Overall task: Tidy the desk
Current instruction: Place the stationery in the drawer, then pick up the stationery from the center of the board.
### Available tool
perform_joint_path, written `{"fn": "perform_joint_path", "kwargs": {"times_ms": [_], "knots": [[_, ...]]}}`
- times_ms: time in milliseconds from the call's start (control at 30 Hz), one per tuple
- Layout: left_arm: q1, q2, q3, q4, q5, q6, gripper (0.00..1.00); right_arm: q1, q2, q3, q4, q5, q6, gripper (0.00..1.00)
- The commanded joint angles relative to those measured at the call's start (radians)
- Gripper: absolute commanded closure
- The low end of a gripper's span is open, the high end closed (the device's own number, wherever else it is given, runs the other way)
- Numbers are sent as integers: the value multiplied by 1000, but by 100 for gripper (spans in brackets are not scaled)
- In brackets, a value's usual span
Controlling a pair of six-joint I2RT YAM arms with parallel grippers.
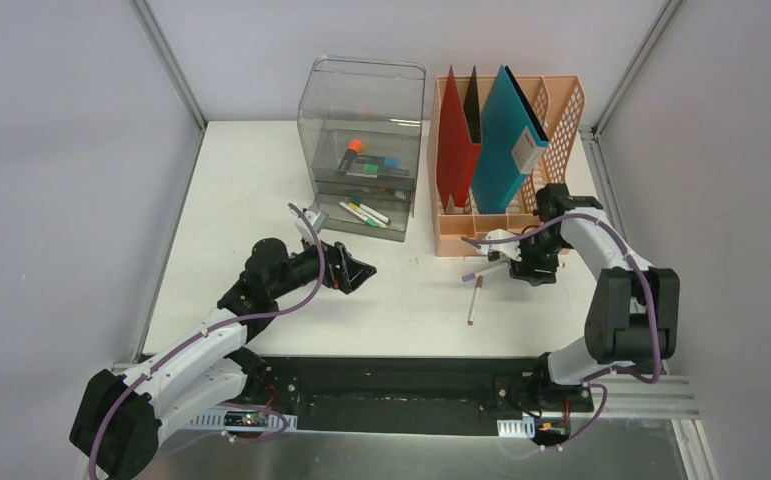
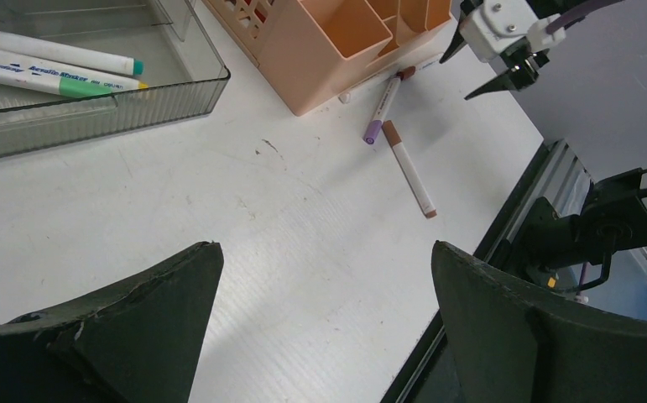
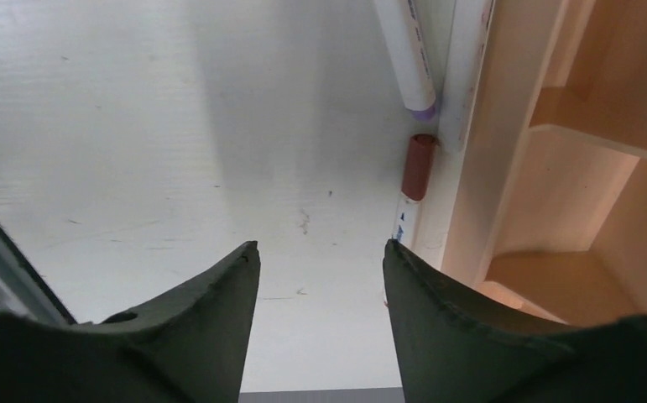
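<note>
The white desk [image 1: 261,200] holds loose markers in front of the peach file rack [image 1: 506,160]. A purple-capped marker [image 1: 483,270] and a brown-tipped marker [image 1: 474,300] lie to the left of my right gripper [image 1: 509,262]. In the right wrist view that gripper [image 3: 320,252] is open over bare desk, nothing between its fingers. A brown-capped marker [image 3: 419,168] lies along the rack's base [image 3: 471,168] just ahead, with the purple-capped marker [image 3: 408,50] beyond. My left gripper [image 1: 359,272] hovers wide open and empty [image 2: 328,252] mid-desk.
A clear drawer box [image 1: 361,140] stands at the back, its lowest drawer [image 2: 93,101] pulled out with markers [image 2: 51,67] inside. The rack holds a red folder [image 1: 456,140] and a teal folder [image 1: 506,140]. Grey walls and aluminium rails edge the desk.
</note>
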Motion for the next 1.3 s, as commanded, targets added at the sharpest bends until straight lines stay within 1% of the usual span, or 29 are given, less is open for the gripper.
{"fn": "perform_joint_path", "kwargs": {"times_ms": [0,233,400,567,700,900,1000,1033,1100,1167,1267], "knots": [[4,-10,-10,2,4,27,1,-4,58,67,76,104,3,46],[4,-18,-14,1,-2,32,1,2,111,25,201,204,52,60],[4,-16,-13,0,-5,34,1,3,117,-30,311,256,51,60],[4,-15,-14,0,-7,36,1,14,130,-89,384,294,47,61],[4,-14,-13,-2,-11,37,1,19,151,-114,396,292,66,65],[4,-10,-14,-2,-12,38,1,32,167,-125,366,290,85,77],[4,-12,-13,-4,-11,43,1,46,159,-138,342,294,74,79],[3,-13,-12,-6,-10,44,1,54,156,-137,327,294,73,82],[4,-14,-12,-7,-5,46,1,72,155,-129,287,298,86,92],[3,-15,-14,-3,3,48,1,89,154,-121,265,301,124,100],[4,-13,-18,8,0,51,1,101,142,-107,232,270,204,100]]}}
